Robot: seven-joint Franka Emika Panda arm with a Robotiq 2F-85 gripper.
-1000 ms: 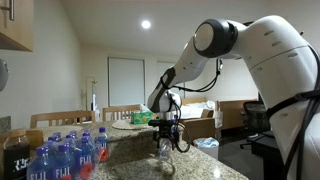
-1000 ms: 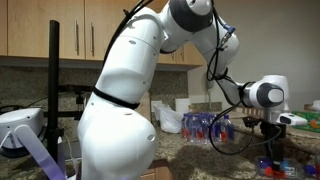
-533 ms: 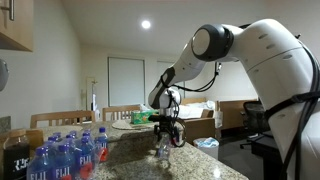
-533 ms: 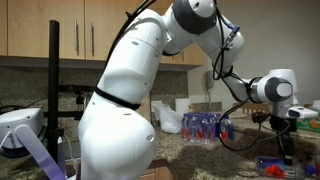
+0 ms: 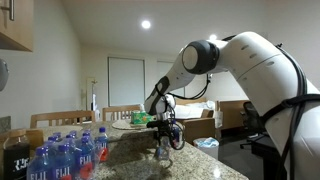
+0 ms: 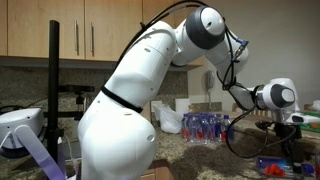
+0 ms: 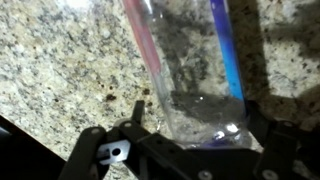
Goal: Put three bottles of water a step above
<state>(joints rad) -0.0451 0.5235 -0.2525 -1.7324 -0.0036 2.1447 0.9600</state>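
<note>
The arm's elbow (image 5: 200, 55) has dropped since a moment ago. The gripper (image 5: 166, 133) stays over one water bottle (image 5: 163, 153) standing on the granite (image 5: 205, 165) — bottle between its fingers (image 7: 128, 135), loose, not clamped

Both exterior views sit at counter height and share the bottle cluster (image 5: 60, 155) (image 6: 205, 127), near at 7 o'clock, farther at 4 o'clock. The wrist view looks closely down on granite (image 7: 50, 50).

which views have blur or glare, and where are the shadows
Wrist view: the bottle is close and soft, with bright glints low in the frame; dark shadow lies on the granite to its right. In an exterior view the ceiling light blows out white, the room around it dim.
</note>
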